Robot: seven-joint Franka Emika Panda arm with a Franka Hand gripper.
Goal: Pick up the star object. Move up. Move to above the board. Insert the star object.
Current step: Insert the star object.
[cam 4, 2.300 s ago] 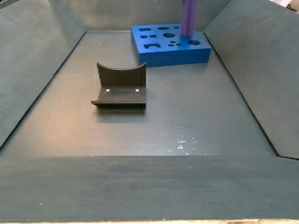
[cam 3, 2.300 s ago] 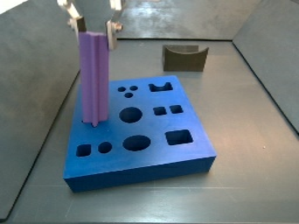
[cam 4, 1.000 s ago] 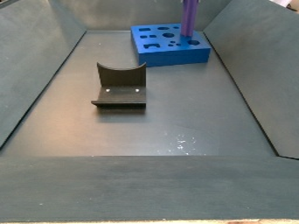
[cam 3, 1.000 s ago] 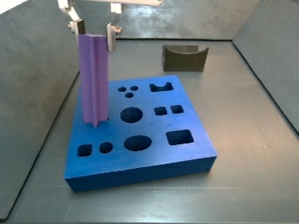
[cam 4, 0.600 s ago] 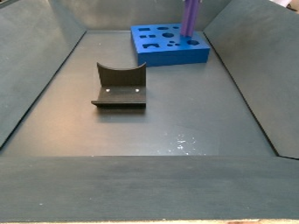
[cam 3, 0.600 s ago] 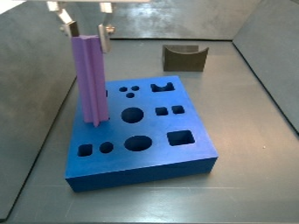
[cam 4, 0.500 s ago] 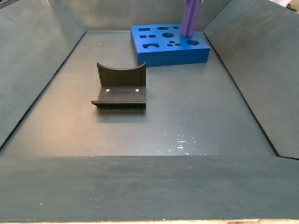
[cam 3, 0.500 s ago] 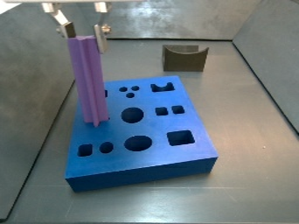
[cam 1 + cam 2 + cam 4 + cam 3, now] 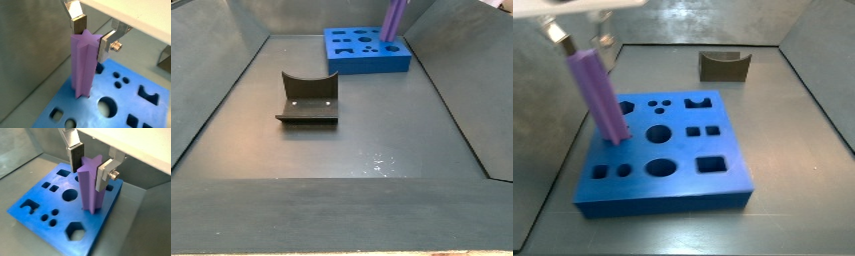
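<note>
Between gripper (image 9: 89, 35) plates, star object (image 9: 84, 65)

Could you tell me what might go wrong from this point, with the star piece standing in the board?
The star object leans in a side view while its foot sits in the board, so it may jam in its hole or topple. The pincer straddles its top; in both wrist views I cannot tell whether the pads grip it. If they do, a sideways pull could lever the board across the floor.
</note>
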